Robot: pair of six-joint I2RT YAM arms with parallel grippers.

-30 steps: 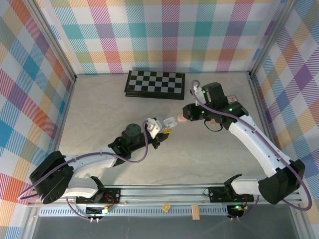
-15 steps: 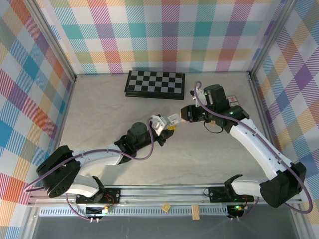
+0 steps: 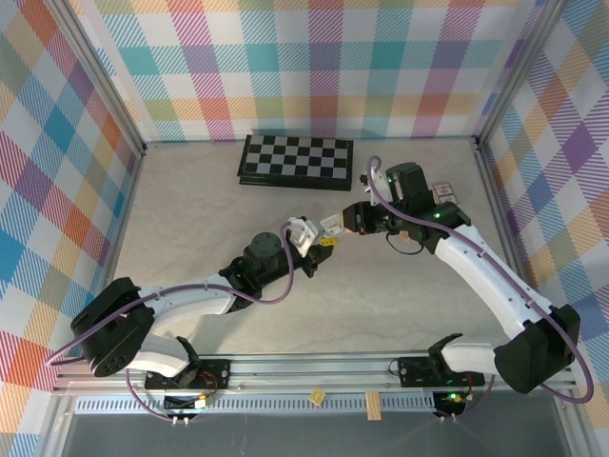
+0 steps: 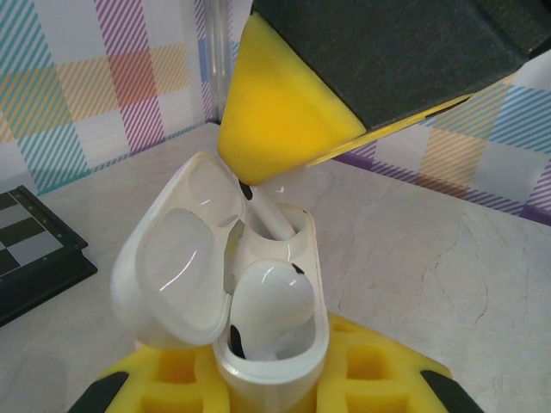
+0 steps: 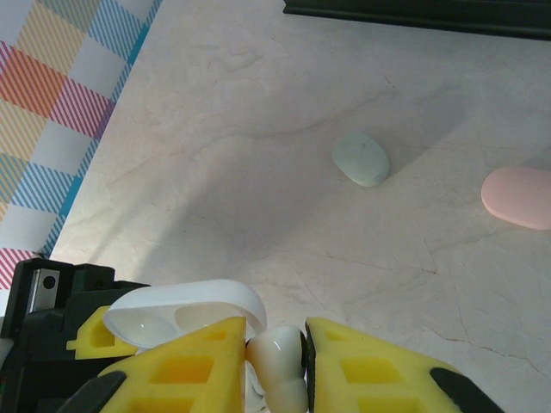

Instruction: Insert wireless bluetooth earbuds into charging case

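My right gripper point(image 3: 333, 227) has slid in from 3 o'clock, its pinched earbud point(image 5: 277, 366) now entering the case point(image 4: 261, 385) my left gripper point(image 3: 303, 240) clamps.

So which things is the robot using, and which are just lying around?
Using: open white case in the left fingers; one white earbud already seated inside; second white earbud pinched in the right fingers.
Lying about: chessboard; mint green stone; pink stone.
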